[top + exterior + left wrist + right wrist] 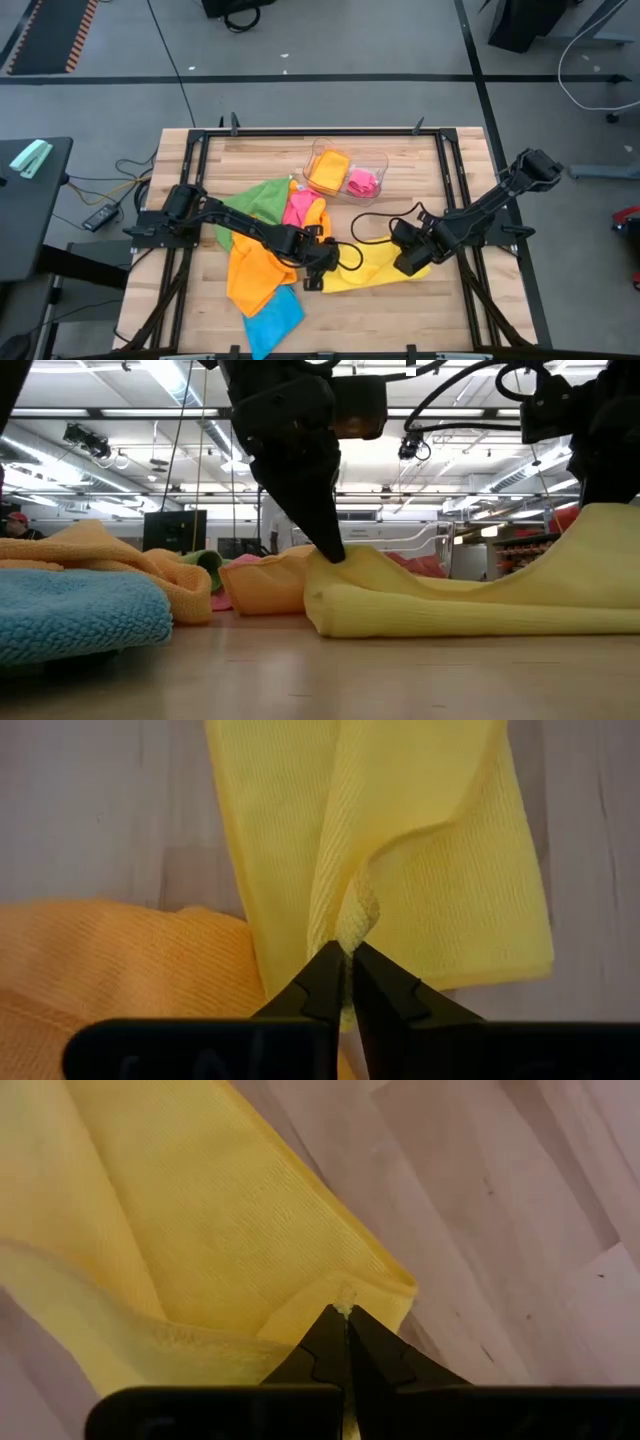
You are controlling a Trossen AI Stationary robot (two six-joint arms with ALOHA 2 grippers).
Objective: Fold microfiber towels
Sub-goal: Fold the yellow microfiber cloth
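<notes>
You are looking down at a pale wooden table top (420, 300) in a black metal frame, standing on a grey floor. From table height you see a big bright room behind it, with long ceiling lights.

Take the soft yellow microfiber towel (385, 268) as your landmark. It lies partly folded on the wood, near the middle of the table.

A clear plastic tray (345, 172) sits on the far side of the yellow towel, well apart from it. One half holds a folded orange cloth (329, 170). The other half holds a folded pink cloth (362, 181).

On the left side of the yellow towel you see a heap of loose cloths. The big orange towel (252, 275) touches the yellow towel's left end. A blue towel (273, 318) lies at the orange one's near edge. A green towel (262, 198) and a pink towel (298, 207) lie at its far edge.

The left arm reaches low across the heap. The left gripper (348, 963) sits at the yellow towel's left end. Its two dark fingers are almost together and pinch a small raised fold of the yellow cloth.

The right arm comes in from the other side. The right gripper (345, 1318) is at the yellow towel's right end. Its fingers are squeezed tight on a corner of the cloth, and that end is lifted off the wood.
</notes>
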